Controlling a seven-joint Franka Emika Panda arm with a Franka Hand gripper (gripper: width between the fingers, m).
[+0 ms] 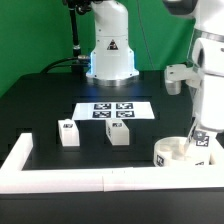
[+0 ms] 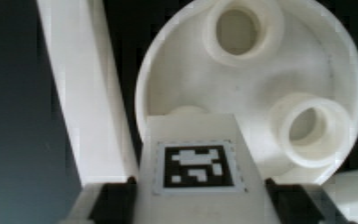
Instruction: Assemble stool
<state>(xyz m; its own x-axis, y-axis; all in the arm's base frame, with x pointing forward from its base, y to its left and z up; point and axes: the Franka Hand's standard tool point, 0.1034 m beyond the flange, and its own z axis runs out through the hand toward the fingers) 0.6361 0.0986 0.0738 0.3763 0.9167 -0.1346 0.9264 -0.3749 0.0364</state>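
Exterior view: arm (image 1: pixel 205 60) enters from the upper right of the frame and drops nearly straight down, wrist vertical, gripper (image 1: pixel 201 138) pointing at the table (image 1: pixel 40 105) in the lower right. Fingers closed on a leg block (image 1: pixel 200 146), its tag facing the camera. Block held upright over the right side of the round seat (image 1: pixel 178 152), which lies flat in the lower right corner, close against the border wall (image 1: pixel 60 178). Cannot tell whether the block touches the seat. Two loose leg blocks stand well apart from the seat: one (image 1: pixel 68 133) toward the exterior view's left, one (image 1: pixel 118 133) near frame centre, just in front of the marker board (image 1: pixel 115 110). Wrist view: camera looks down along the gripper (image 2: pixel 201 200). Tagged leg block (image 2: pixel 197 165) sits clamped between both fingers (image 2: pixel 115 203), tag face up at the camera. Beneath it the seat (image 2: pixel 194 70) shows two round sockets, both unfilled. Border wall (image 2: pixel 78 90) runs just beside the seat's rim.
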